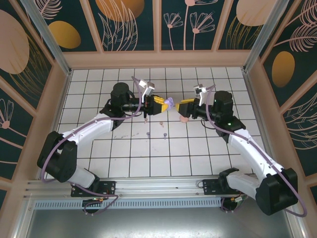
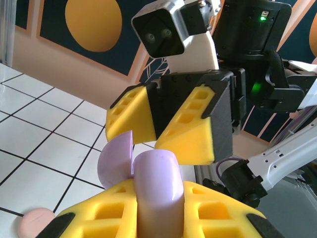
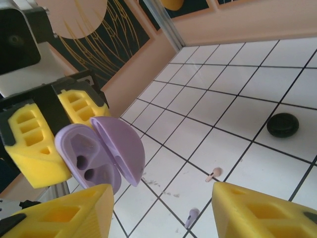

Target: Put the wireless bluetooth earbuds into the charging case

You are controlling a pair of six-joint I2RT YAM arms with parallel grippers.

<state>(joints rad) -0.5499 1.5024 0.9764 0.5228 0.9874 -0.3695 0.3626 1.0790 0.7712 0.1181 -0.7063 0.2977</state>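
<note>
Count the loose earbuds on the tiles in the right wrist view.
2. A pink earbud lies below the centre; a purple earbud lies lower left of it, near the bottom edge. Others may be hidden.

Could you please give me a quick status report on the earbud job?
Left gripper shut on purple charging case, lid open, sockets empty. Right gripper open, holding nothing. Pink earbud and purple earbud on table. Black disc lies aside.

White gridded table (image 1: 99, 163), floral wall panels (image 1: 124, 22).
</note>
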